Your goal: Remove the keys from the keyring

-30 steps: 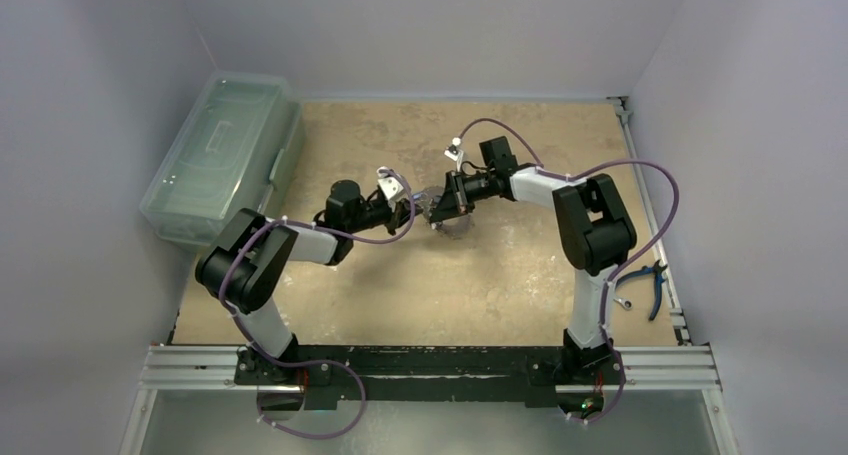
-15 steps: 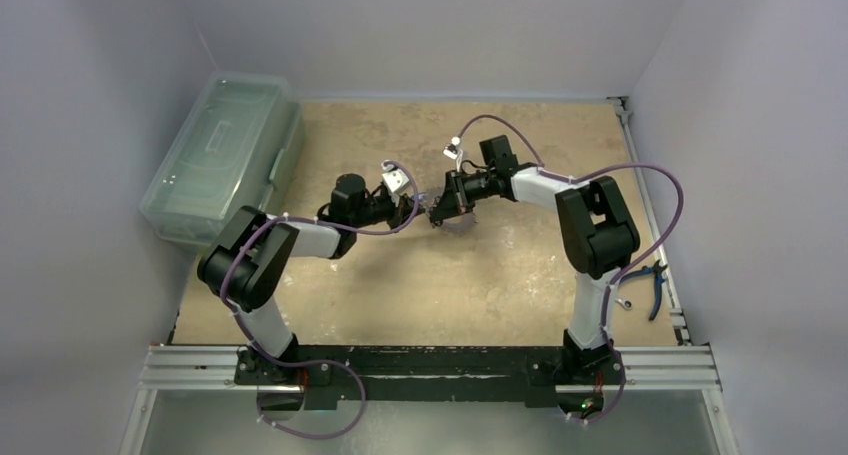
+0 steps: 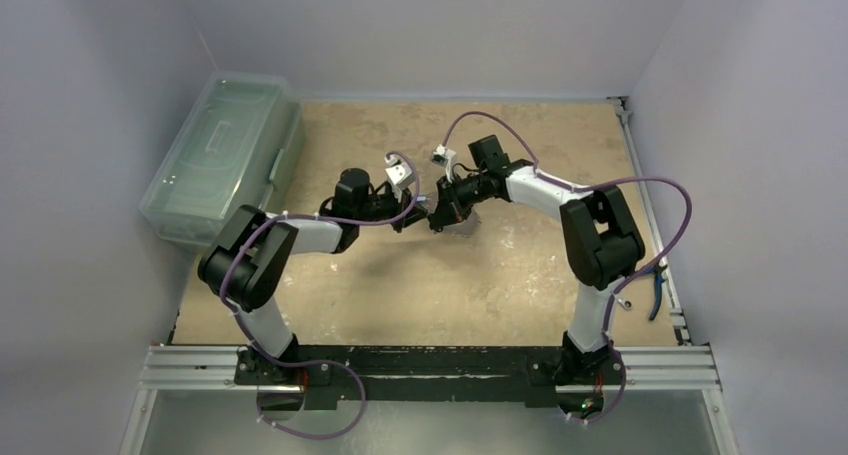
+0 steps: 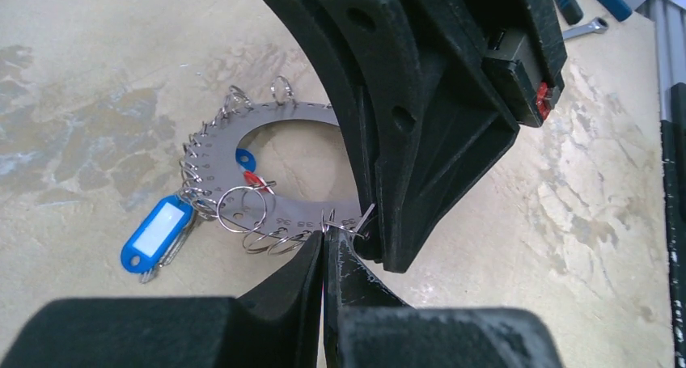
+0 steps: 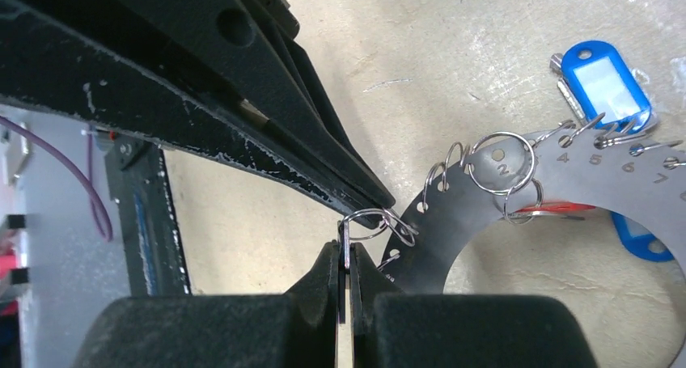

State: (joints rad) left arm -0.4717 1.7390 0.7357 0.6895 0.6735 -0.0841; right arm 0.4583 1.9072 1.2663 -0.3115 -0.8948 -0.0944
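Observation:
The keyring (image 4: 217,154) is a flat silvery disc with numbered holes, fringed with small split rings; it shows too in the right wrist view (image 5: 453,251) and from above (image 3: 457,222). A blue-tagged key (image 4: 158,232) hangs at its rim. My right gripper (image 5: 345,255) is shut on a thin silvery key (image 5: 345,245) that hangs from a small split ring (image 5: 368,222) at the rim. My left gripper (image 4: 328,240) is shut, its tips pinching that same split ring (image 4: 328,221). Both grippers meet tip to tip mid-table (image 3: 430,215).
A clear plastic lidded box (image 3: 225,155) stands at the far left. Blue-handled pliers (image 3: 655,285) and a silver spanner (image 3: 625,302) lie at the right edge. Red (image 4: 255,179) and blue (image 4: 244,158) plastic key heads show through the disc's hole.
The left gripper has shifted a little toward the far side and the right one a little to the left, with the keyring between them, and both wrists have turned. Both stay shut.

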